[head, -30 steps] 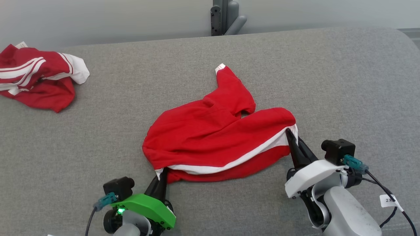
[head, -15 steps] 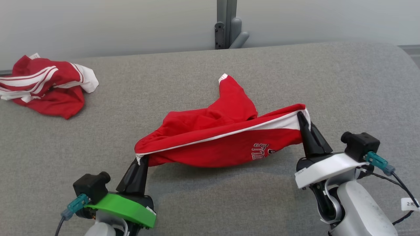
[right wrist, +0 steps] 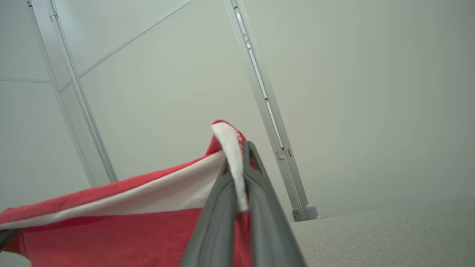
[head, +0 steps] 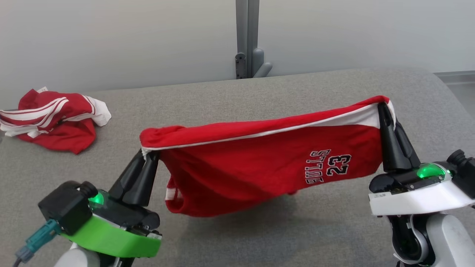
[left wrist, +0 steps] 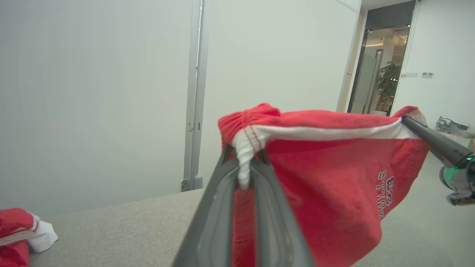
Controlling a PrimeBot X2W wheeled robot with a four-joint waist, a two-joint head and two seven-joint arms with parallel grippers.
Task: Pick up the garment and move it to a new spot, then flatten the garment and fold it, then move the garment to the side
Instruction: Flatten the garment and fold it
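Observation:
A red garment (head: 259,163) with white trim and sideways "BULLS 23" print hangs stretched in the air between both grippers, above the grey table (head: 259,230). My left gripper (head: 148,154) is shut on its white-trimmed left corner, seen close up in the left wrist view, where the left gripper (left wrist: 245,157) pinches the garment (left wrist: 334,178). My right gripper (head: 384,107) is shut on the right corner. In the right wrist view the right gripper (right wrist: 237,152) clamps the white band of the garment (right wrist: 111,230). The garment's lower part hangs just above the table.
A second crumpled red and white garment (head: 55,118) lies at the table's far left, also in the left wrist view as a red and white heap (left wrist: 22,230). A grey post (head: 246,37) stands behind the table against the pale wall.
Both grippers have lifted the garment off the table and drawn it taut, so it now hangs with its print showing. The head camera has tilted up.

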